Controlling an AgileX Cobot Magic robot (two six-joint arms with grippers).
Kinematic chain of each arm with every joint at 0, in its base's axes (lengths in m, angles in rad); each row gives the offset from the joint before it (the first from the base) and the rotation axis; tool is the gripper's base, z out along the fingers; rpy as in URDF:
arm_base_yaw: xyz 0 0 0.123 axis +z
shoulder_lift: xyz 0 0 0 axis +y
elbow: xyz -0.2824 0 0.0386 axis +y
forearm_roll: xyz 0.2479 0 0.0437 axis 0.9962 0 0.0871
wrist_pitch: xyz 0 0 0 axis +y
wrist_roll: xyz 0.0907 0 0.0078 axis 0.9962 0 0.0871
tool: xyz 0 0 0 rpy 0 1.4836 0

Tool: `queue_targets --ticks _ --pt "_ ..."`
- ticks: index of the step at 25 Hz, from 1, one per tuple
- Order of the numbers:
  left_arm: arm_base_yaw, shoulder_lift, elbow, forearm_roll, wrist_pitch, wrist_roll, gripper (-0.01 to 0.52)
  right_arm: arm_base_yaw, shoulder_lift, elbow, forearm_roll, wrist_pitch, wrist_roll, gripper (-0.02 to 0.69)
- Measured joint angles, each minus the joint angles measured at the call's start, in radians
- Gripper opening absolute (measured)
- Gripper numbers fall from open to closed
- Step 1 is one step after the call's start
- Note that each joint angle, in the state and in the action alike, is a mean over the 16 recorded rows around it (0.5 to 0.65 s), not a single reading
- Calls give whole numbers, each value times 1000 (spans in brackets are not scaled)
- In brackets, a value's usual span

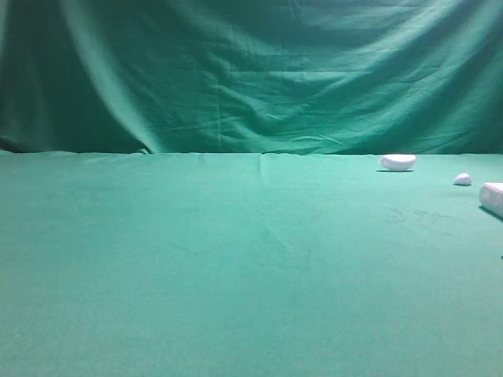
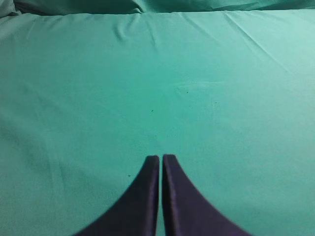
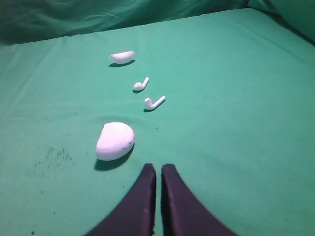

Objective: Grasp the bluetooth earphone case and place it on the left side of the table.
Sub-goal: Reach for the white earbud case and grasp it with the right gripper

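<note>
The bluetooth earphone case [image 3: 114, 141] is a smooth white rounded case lying on the green table [image 3: 236, 98]. It rests just ahead and left of my right gripper [image 3: 158, 167], apart from it. That gripper is shut with nothing between its dark fingers. In the exterior view the case [image 1: 493, 198] shows at the far right edge, partly cut off. My left gripper [image 2: 161, 157] is shut and empty above bare green cloth [image 2: 206, 88]. Neither gripper shows in the exterior view.
Beyond the case lie two small white earbuds [image 3: 154, 102] [image 3: 141, 84] and a flatter white half-oval piece [image 3: 122, 57]. The exterior view shows the half-oval [image 1: 398, 162] and one tiny white piece [image 1: 462, 179]. A green draped backdrop [image 1: 251, 71] rises behind the table.
</note>
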Motion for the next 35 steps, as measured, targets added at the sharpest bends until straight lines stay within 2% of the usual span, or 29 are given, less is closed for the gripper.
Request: queue_targets --ticks 15,28,35 --pt "0 0 0 0 0 0 0 0 0 1 -5 -18 0 0" --pt "0 0 0 0 0 0 0 0 34 -39 55 -333 0 0" --pt "0 0 0 0 0 0 0 0 232 -199 73 -299 -5 0"
